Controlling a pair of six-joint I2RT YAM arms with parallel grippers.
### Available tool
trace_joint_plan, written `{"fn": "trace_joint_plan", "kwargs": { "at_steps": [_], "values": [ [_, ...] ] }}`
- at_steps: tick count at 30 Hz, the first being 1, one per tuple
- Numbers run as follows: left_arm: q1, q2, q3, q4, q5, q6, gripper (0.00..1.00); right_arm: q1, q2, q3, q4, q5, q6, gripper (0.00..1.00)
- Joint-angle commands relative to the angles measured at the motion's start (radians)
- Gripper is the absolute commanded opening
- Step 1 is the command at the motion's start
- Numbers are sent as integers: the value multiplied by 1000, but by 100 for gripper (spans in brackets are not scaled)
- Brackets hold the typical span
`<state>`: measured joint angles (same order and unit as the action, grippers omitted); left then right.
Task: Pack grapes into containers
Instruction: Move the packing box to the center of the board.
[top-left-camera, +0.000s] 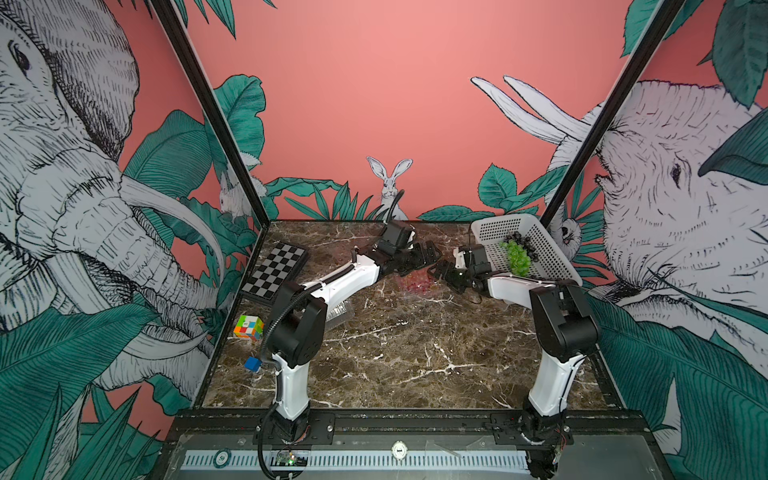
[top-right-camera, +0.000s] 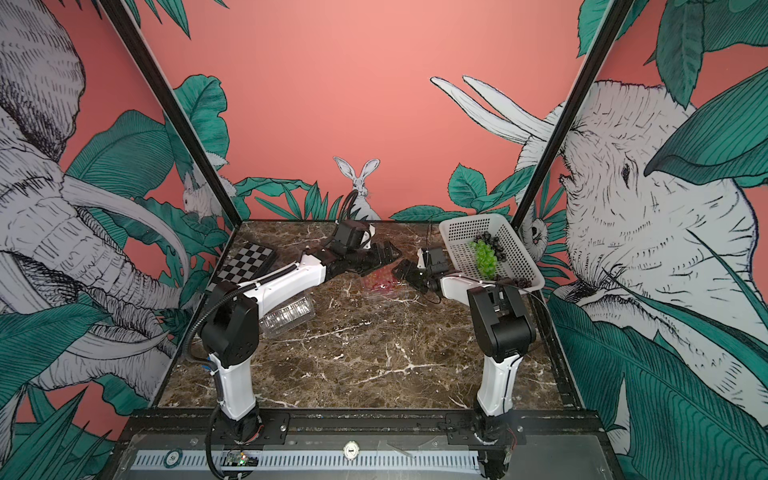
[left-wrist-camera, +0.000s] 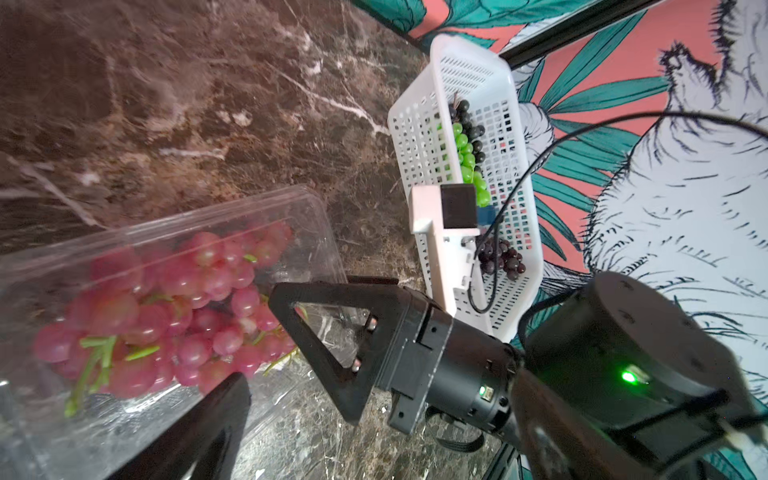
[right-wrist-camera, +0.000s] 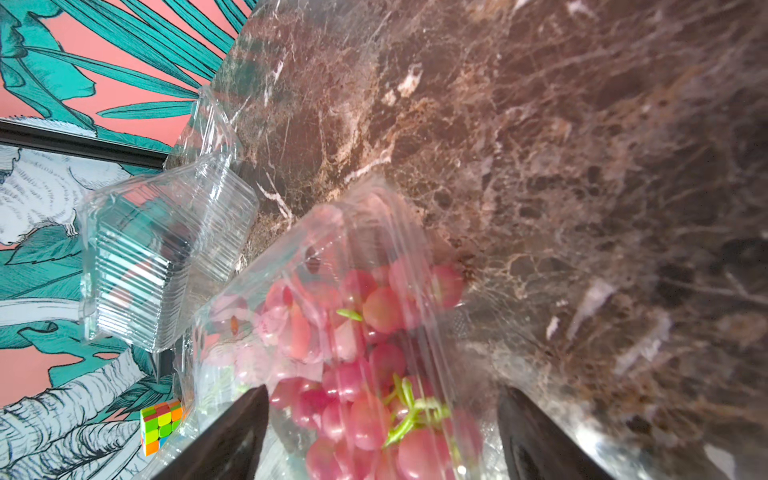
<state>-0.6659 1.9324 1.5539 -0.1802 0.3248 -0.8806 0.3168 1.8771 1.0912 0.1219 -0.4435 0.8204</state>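
clear plastic container (left-wrist-camera: 266, 216) holding red grapes (left-wrist-camera: 166, 316) sat mid-way across the worktop (left-wrist-camera: 166, 104), between left fingers (left-wrist-camera: 199, 436) and right fingers (right-wrist-camera: 232, 440), both spread, gripping nothing. risk judged: uneven pressing could skid or buckle the thin box, pinching fruit at its rim.

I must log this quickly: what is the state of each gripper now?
Left gripper: open, over the clear container of red grapes.
Right gripper: open, jaws either side of that container; contact cannot be told.

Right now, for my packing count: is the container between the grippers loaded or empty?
Loaded: the red grapes lie inside the container, seen in both wrist views.
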Motion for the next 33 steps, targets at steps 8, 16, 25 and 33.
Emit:
{"fn": "trace_joint_plan", "kwargs": {
  "at_steps": [8, 16, 25, 33],
  "values": [
    [-3, 22, -52, 56, 4, -44, 100, -63, -97, -96, 88, -62, 22, 83],
    [-1, 6, -68, 38, -6, -27, 99, -70, -93, -114, 120, -89, 17, 74],
    [20, -33, -81, 23, -23, -12, 100, -16, -9, -28, 124, -101, 22, 59],
    [31, -33, -87, 25, -23, -11, 100, 31, 18, 26, 104, -99, 21, 59]
  ]
}}
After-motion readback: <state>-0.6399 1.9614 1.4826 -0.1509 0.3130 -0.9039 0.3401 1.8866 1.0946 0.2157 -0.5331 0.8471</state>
